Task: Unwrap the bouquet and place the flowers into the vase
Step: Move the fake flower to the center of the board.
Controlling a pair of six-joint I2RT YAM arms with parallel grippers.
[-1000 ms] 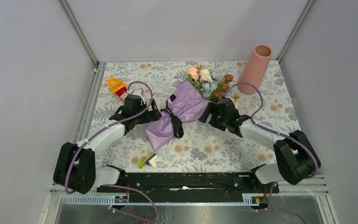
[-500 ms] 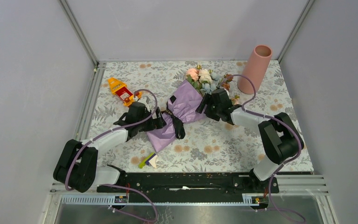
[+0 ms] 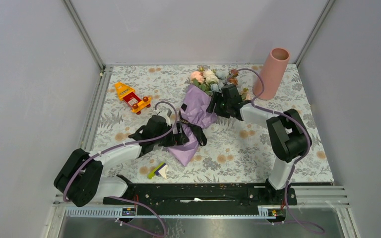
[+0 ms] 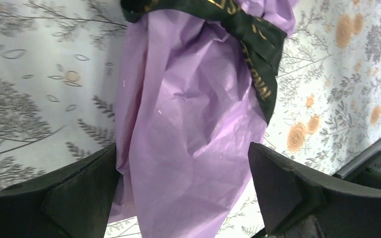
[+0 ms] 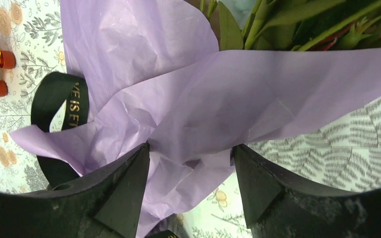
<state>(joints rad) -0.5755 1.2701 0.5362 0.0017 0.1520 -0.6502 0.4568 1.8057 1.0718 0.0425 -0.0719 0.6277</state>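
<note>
Purple bouquet (image 3: 194,111), left hand (image 4: 182,148) straddling it

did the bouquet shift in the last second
Yes. The bouquet has swung: its flowers moved left in the top view, away from the vase, and its tail moved right.

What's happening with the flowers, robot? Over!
Left gripper open, straddling bouquet below the ribbon. Right gripper around paper near stems, grip unclear. Ribbon tied. Vase upright, toy car out of the way.

Vase (image 3: 273,72) just right of flowers (image 3: 209,78)
</note>
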